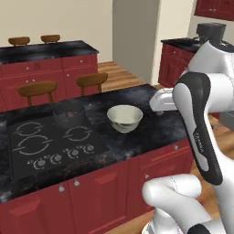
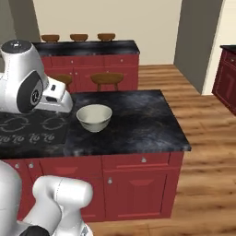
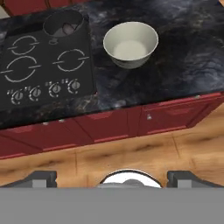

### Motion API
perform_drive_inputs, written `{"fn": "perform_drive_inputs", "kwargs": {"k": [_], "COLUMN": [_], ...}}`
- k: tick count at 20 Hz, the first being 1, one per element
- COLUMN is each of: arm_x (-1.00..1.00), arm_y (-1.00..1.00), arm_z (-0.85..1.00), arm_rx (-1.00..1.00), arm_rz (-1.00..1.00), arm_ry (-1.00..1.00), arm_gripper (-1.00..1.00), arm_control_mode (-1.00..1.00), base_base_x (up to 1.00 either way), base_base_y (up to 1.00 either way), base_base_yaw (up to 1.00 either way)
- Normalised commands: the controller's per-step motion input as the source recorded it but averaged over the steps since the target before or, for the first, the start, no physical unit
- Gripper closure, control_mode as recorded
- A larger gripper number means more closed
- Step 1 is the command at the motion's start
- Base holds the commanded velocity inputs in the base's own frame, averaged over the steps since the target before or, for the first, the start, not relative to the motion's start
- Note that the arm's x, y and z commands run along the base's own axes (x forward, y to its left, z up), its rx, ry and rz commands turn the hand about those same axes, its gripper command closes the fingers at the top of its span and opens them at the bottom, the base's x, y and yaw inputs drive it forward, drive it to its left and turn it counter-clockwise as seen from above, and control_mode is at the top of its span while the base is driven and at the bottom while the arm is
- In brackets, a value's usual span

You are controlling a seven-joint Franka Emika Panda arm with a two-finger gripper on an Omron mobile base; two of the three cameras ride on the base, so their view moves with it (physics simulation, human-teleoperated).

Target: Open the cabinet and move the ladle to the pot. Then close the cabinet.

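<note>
Black and shiny, the bench (image 1: 151, 125) had a dark stove top (image 3: 43, 65) set into it. On a back burner sat the small grey pot (image 3: 63, 24). Just beside the stove stood a cream bowl (image 3: 130, 43). High above the wood floor (image 3: 131, 153), the pincer (image 3: 112, 177) hung wide open and held nothing. Far off on the wall was the red cabinet (image 1: 215, 8).
</note>
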Motion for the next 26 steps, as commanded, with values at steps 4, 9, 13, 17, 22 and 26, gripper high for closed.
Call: {"fn": "perform_drive_inputs", "kwargs": {"k": [4,9,13,17,22,26], "arm_x": [0.00,0.00,0.00,0.00,0.00,0.00], "arm_y": [0.00,0.00,0.00,0.00,0.00,0.00], "arm_z": [0.00,0.00,0.00,0.00,0.00,0.00], "arm_rx": [0.00,0.00,0.00,0.00,0.00,0.00], "arm_rz": [0.00,0.00,0.00,0.00,0.00,0.00], "arm_ry": [0.00,0.00,0.00,0.00,0.00,0.00], "arm_gripper": [-1.00,-1.00,-1.00,-1.00,-1.00,-1.00], "arm_control_mode": [1.00,1.00,1.00,1.00,1.00,1.00], "base_base_x": [-0.02,0.00,0.00,0.00,0.00,0.00], "base_base_y": [-0.01,0.00,-0.06,-0.17,-0.23,-0.25], "base_base_yaw": [-0.97,-1.00,-1.00,-0.99,-0.97,-0.95]}}
